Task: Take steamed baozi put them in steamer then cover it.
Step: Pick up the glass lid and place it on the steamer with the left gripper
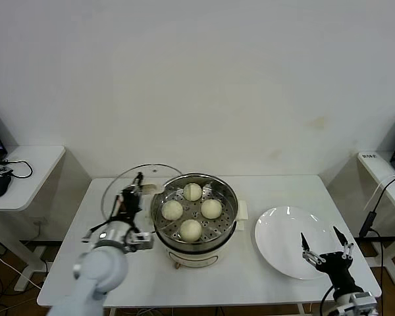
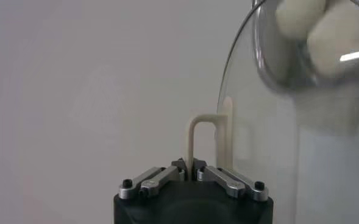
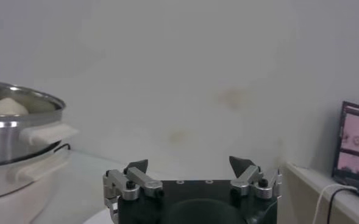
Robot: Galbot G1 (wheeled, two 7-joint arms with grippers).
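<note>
You have four cream-white round baozi (image 1: 191,210) seated in the shiny round steel steamer (image 1: 228,227) at table centre, the left gripper (image 2: 189,165) at its nine o'clock pinching the clear glass lid's (image 1: 122,185) cream bar handle (image 2: 200,137), lid held roughly level, and the right gripper (image 1: 326,245) spread over the flat white plate (image 1: 280,230) at three o'clock.

No legible writing anywhere.

The side table (image 1: 380,164) at three o'clock carries a small dark mark that could be a label, too small to read. The screen (image 3: 356,141) in the right wrist view shows pinkish pictures, with no letters or numbers that can be made out.
</note>
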